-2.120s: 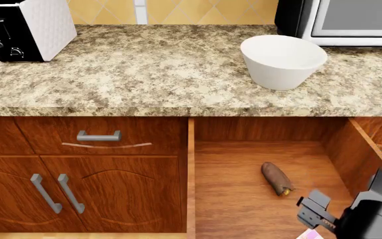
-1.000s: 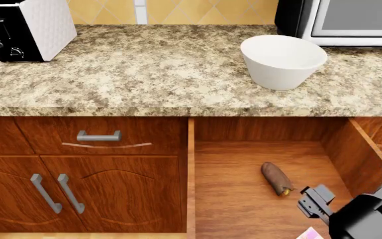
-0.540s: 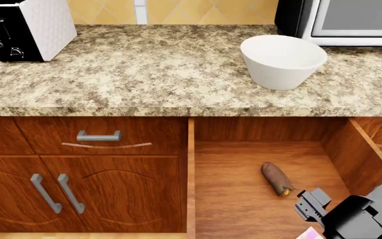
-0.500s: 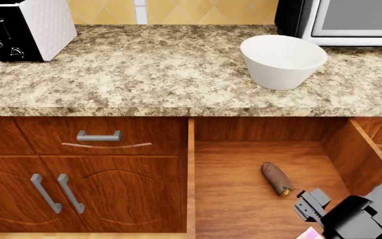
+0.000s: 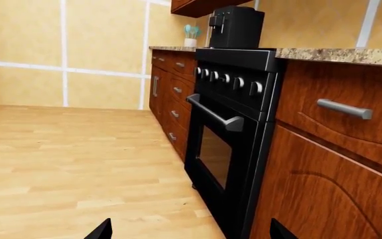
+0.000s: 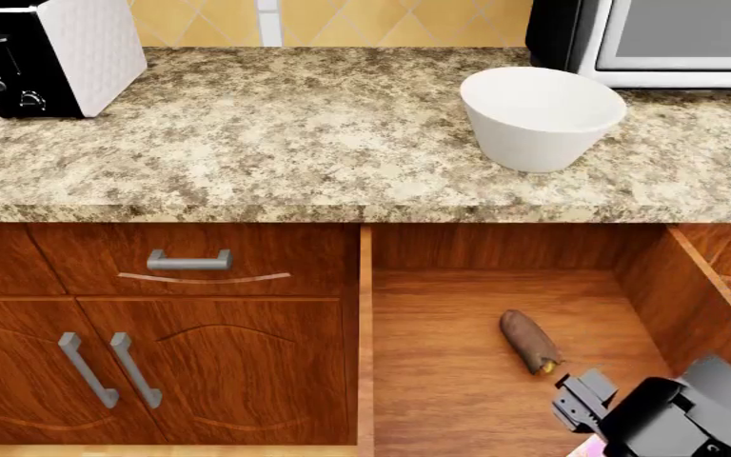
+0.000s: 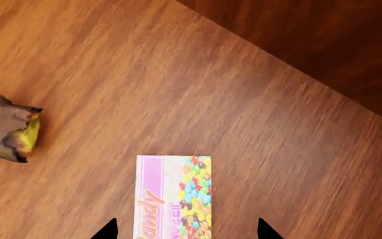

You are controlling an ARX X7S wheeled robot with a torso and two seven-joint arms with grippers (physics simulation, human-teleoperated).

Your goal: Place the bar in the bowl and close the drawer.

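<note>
The bar (image 6: 531,341), pink and white with colourful sweets on it, lies on the floor of the open drawer (image 6: 442,381). The white bowl (image 6: 541,116) stands on the counter above the drawer, at the right. My right gripper (image 6: 582,405) hovers inside the drawer over the bar, open and holding nothing. In the right wrist view a dark brown object lies off to one side while the right gripper (image 7: 185,230) straddles the bar. My left gripper (image 5: 189,231) is open over the wood floor, out of the head view.
A toaster (image 6: 49,52) stands at the counter's back left and a microwave (image 6: 670,38) behind the bowl. A shut drawer (image 6: 189,260) and cabinet doors (image 6: 111,367) sit left of the open one. The left wrist view faces a black oven (image 5: 231,124).
My right gripper has shifted a little left and toward the drawer's front. The bar, the bowl and the drawer have not moved.
</note>
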